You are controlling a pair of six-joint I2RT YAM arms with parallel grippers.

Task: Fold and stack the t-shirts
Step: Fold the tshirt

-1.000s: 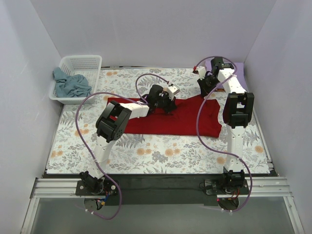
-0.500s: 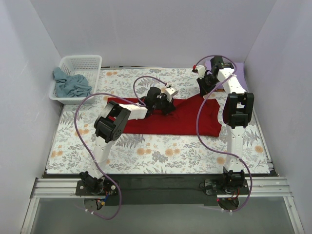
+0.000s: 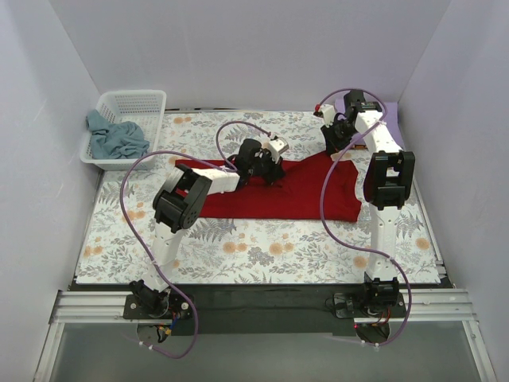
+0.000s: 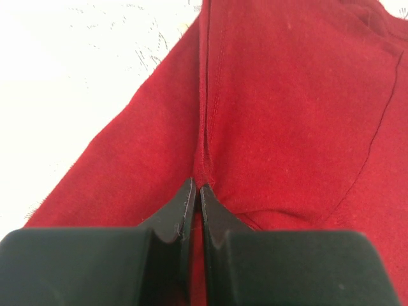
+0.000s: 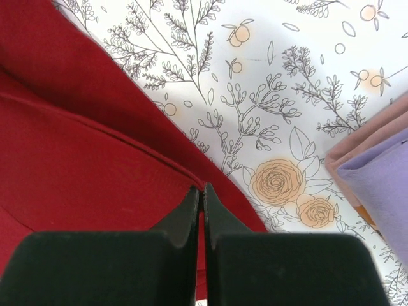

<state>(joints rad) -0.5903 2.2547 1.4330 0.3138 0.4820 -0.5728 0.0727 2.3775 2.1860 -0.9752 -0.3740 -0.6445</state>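
Note:
The deep red t-shirt (image 3: 278, 199) lies spread across the middle of the floral cloth. My left gripper (image 3: 269, 169) is near its middle, a little in from its back edge. In the left wrist view the gripper (image 4: 197, 188) is shut on a pinched ridge of the red shirt (image 4: 287, 95). My right gripper (image 3: 334, 148) is at the shirt's back right corner. In the right wrist view it (image 5: 202, 189) is shut on the hem of the red shirt (image 5: 76, 172). The pale lavender t-shirt (image 3: 391, 111) lies folded at the back right and also shows in the right wrist view (image 5: 382, 172). The blue-grey t-shirt (image 3: 118, 137) lies crumpled in the basket.
The white lattice basket (image 3: 135, 99) stands at the back left corner. White walls close in the table on three sides. The floral table cloth (image 3: 262, 243) lies bare in front of the red shirt. Purple cables arc over both arms.
My left gripper has drawn slightly toward the back with the red cloth pinched in it. My right gripper has barely shifted.

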